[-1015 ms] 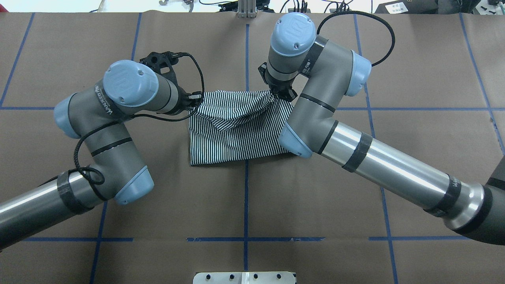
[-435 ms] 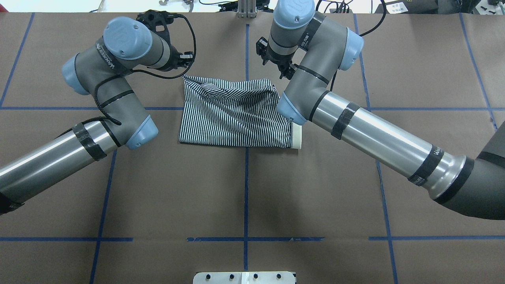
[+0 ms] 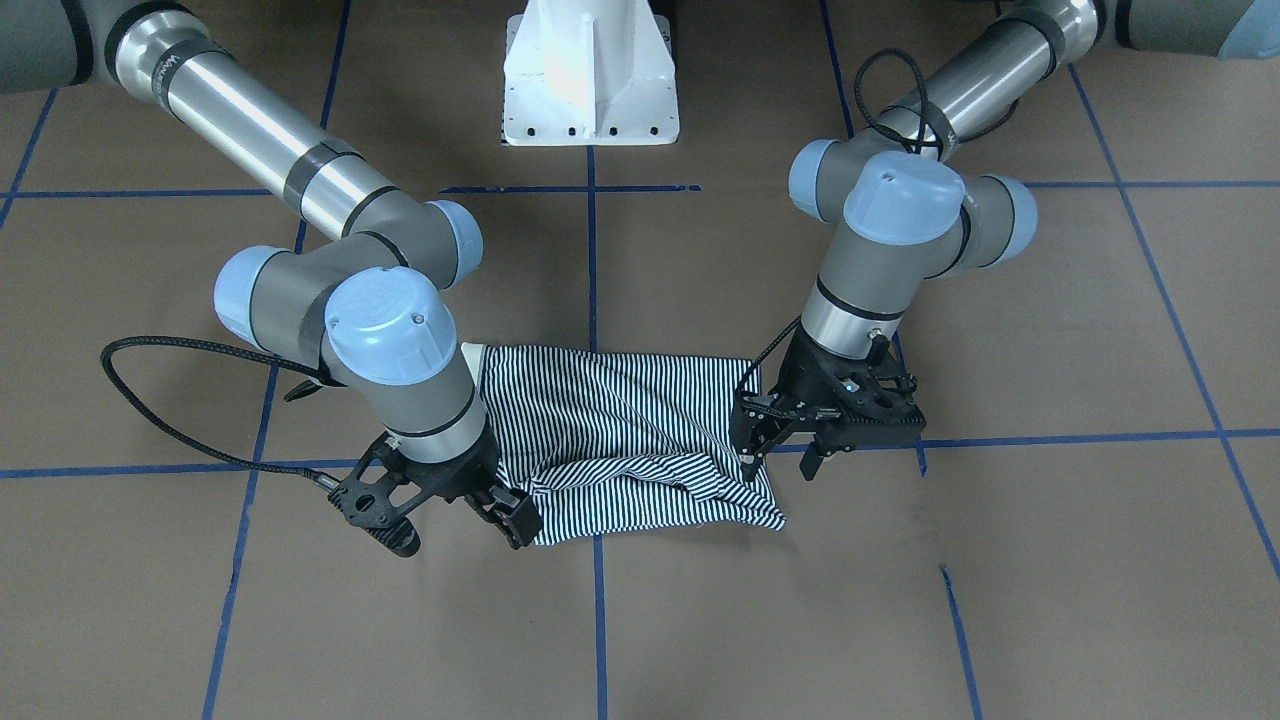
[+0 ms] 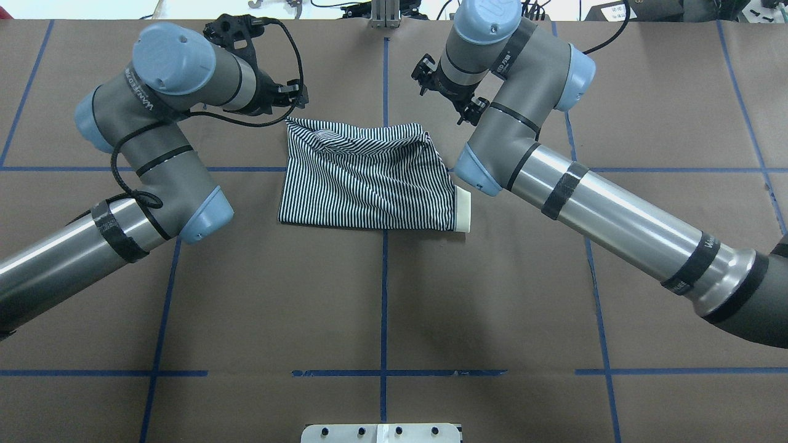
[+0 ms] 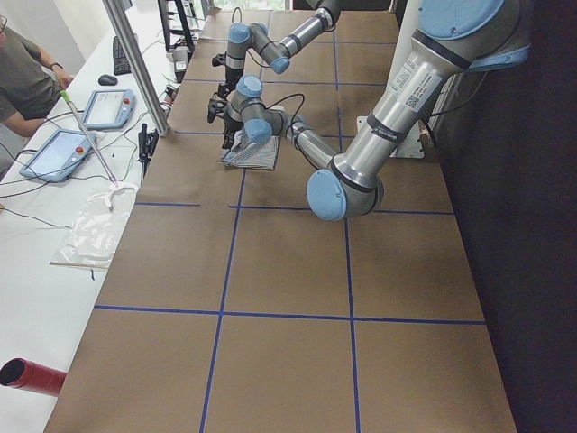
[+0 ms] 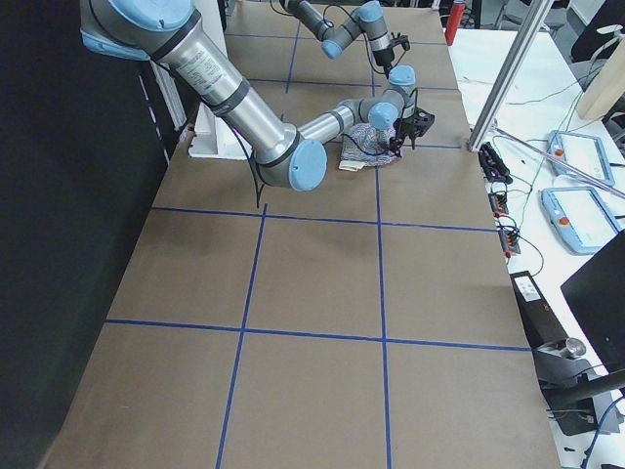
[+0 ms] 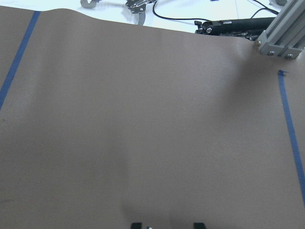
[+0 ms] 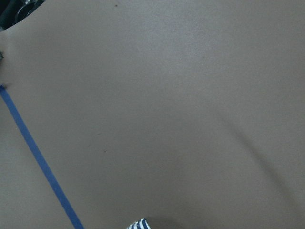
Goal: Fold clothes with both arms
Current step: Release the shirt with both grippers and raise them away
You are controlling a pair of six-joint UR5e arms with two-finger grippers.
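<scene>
The striped polo shirt (image 4: 369, 178) lies folded into a rough rectangle at the table's middle, with its cream collar (image 4: 463, 210) sticking out at the right near corner. It also shows in the front view (image 3: 620, 440), its far edge rumpled. My left gripper (image 3: 780, 458) hangs open just off the shirt's far left corner; the left wrist view shows its fingertips (image 7: 137, 224) apart with only table between them. My right gripper (image 3: 508, 515) stands by the far right corner, apart from the cloth and open. A scrap of stripes (image 8: 138, 224) shows in the right wrist view.
Brown paper with blue tape lines (image 4: 384, 295) covers the table. The white pedestal base (image 3: 590, 75) stands at the robot's side. An aluminium post (image 4: 385, 12) rises at the far edge. Beyond it is a bench with tablets (image 5: 108, 108) and a seated person (image 5: 22, 81).
Both grippers carried the shirt's lifted edge toward the far side and laid it flat. They then let go, and the right arm edged slightly to the right; the shirt has stayed put since.
</scene>
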